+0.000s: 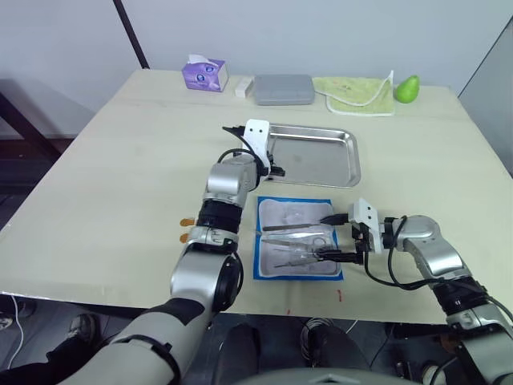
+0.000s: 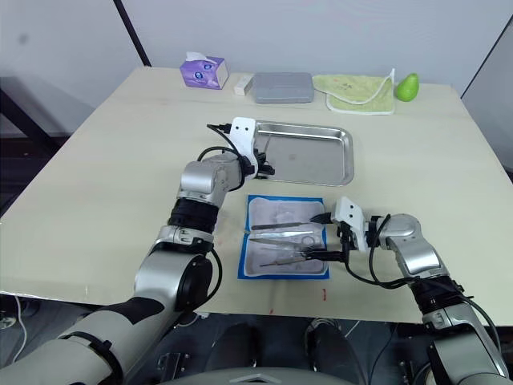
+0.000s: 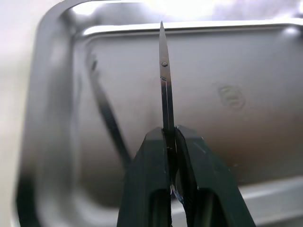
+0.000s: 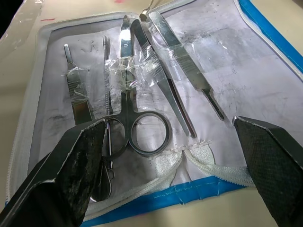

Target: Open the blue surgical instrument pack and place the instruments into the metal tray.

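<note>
**A:** So what's hard to see here? The left gripper [image 3: 170, 142] is pinched tight on one of the instruments, a thin pair of scissors [image 3: 164, 80]. Only the blades poke out past the fingers, and the handles are hidden between them. It's held over the near-left part of the metal tray [image 1: 341, 172].

**B:** Yeah, and I can't say if the tips touch the tray floor. There's a round stamped mark on the tray bottom in the left wrist view, but it's too smeared to read.

**A:** Any writing elsewhere?

**B:** Nothing legible. The purple tissue box [image 1: 203, 74] has a pattern, that's all. No print I can make out on the blue surgical instrument pack [image 1: 260, 269] either.

**A:** The pack lies open and flat on the table [image 1: 96, 176], just in front of the tray, clear lining up.

**B:** Count inside it from the right wrist view: ring-handled scissors [image 4: 137, 118], tweezers [image 4: 163, 75] beside them, a scalpel-type handle [image 4: 189, 71], another flat handle [image 4: 78, 94], plus a thin probe-like thing [image 4: 107, 90]. So five-ish, though crinkled tape covers a few of them, and something sits half hidden under the gripper's finger.

**A:** And the right gripper [image 4: 175, 156]?

**B:** Spread wide, fingers resting at the pack's right edge, holding nothing.

**A:** Back of the table: one grey case [image 1: 284, 89], one yellow-green cloth [image 1: 357, 94], one green pear-shaped thing [image 1: 408, 88].
</note>
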